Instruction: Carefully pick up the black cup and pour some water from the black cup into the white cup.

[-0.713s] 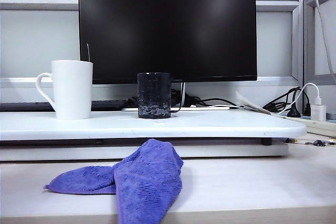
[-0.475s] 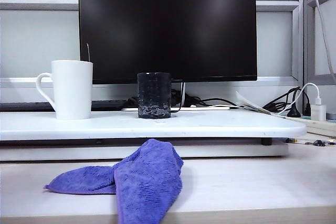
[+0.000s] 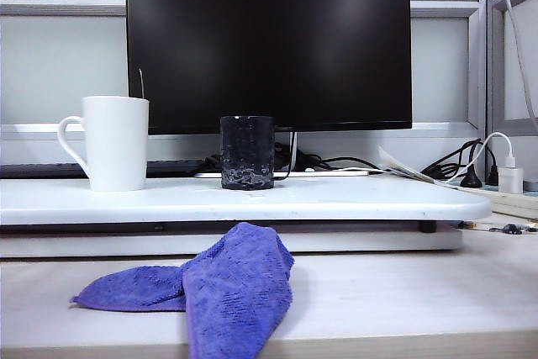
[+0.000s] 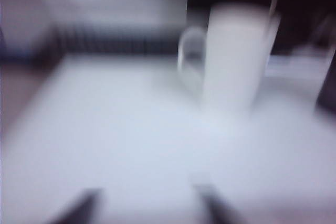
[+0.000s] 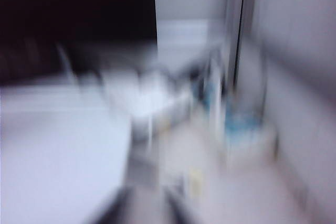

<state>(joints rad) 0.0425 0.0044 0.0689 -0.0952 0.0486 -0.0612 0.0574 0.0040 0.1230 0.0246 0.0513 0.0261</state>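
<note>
From the exterior view I see the white cup (image 3: pixel 114 143) upright at the left of the raised white platform (image 3: pixel 336 199) on the desk (image 3: pixel 403 292), handle pointing left. The black cup (image 3: pixel 247 152) stands upright near the platform's middle, well apart from the white cup and to its right. I cannot make out the water through the dark wall. A black monitor (image 3: pixel 269 44) sits behind both cups. A purple cloth (image 3: pixel 223 287) lies crumpled on the desk at the near edge, in front of the platform. A white charger (image 3: pixel 509 176) and cables sit far right.

Neither arm appears in the exterior view. Left wrist view is badly blurred: I see the white cup (image 4: pixel 231 59) ahead and dark tips of the left gripper (image 4: pixel 149 205) fingers standing apart, holding nothing. Right wrist view is blurred too; the right gripper (image 5: pixel 144 205) shows only dark smears, and I cannot tell its opening.
</note>
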